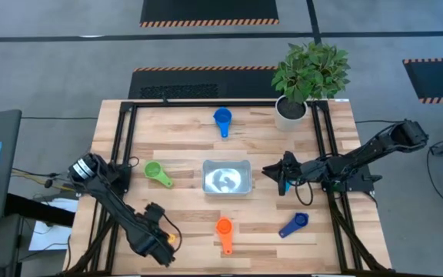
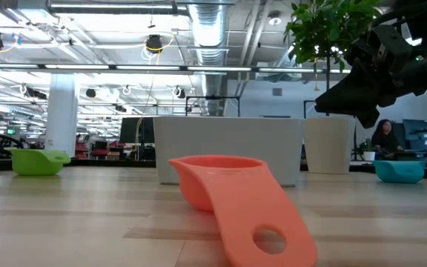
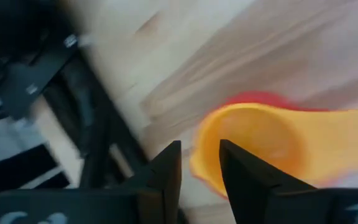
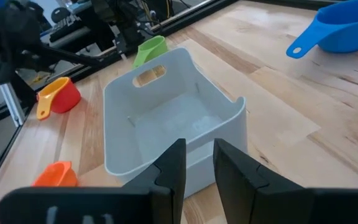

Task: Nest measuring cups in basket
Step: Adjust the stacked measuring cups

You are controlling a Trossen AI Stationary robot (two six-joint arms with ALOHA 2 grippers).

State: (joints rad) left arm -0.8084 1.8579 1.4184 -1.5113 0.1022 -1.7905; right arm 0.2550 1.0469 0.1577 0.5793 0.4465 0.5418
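The pale grey basket stands mid-table, nothing in it. My left gripper is at the near left edge, part open above a yellow cup nested in a red cup; both also show in the right wrist view. My right gripper hovers part open just right of the basket, touching nothing. A blue cup, a green cup, an orange cup and a dark blue cup rest on the table. My left gripper has nothing between its two fingers. Whether the stack is lifted off the wood I cannot tell.
A white plant pot with a leafy plant stands at the far right corner. Black frame rails run along the table's left, right and far sides. The orange cup lies close before the low camera.
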